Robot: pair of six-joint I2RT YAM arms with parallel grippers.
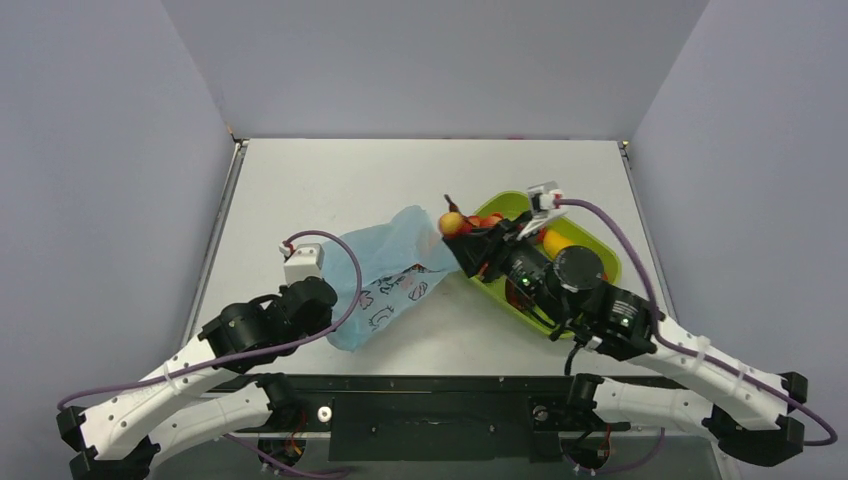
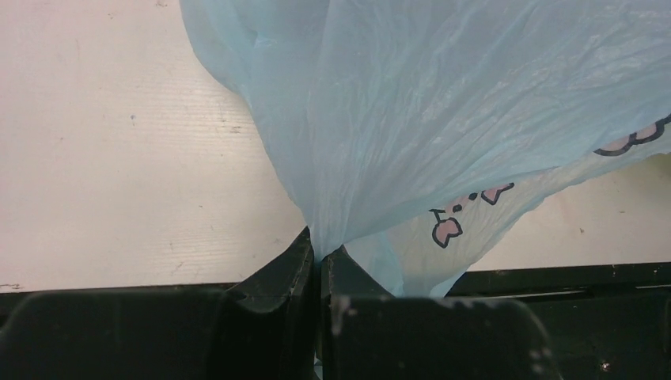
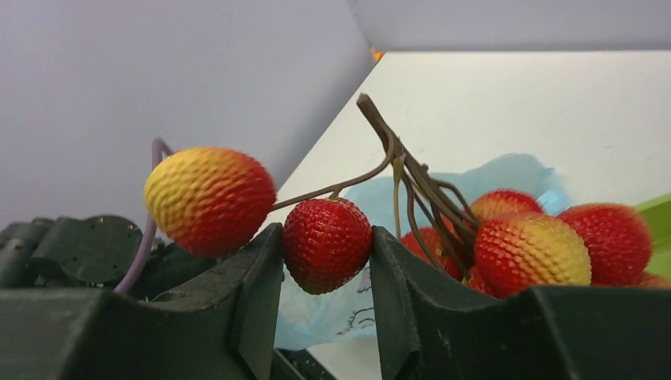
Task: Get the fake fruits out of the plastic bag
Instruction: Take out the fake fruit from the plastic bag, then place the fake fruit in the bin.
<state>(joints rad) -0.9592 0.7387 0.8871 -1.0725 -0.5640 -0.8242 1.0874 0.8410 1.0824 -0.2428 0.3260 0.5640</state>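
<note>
Right wrist view: right jaws pinch one berry of the red toy fruit cluster [image 3: 327,244], stem upward, beside the green tray [image 1: 503,204]; left jaws clamp the plastic bag [image 2: 443,119].

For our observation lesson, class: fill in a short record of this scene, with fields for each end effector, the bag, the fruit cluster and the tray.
left end effector: shut, pinching a fold of the thin light-blue plastic bag
right end effector: closed on one berry of the red bumpy toy fruit cluster with brown stem
bag: on the white table, black-and-pink cartoon print
cluster: at the bag's right edge, beside the tray
lime-green plastic tray: right of the bag, a yellow-orange fruit inside
</note>
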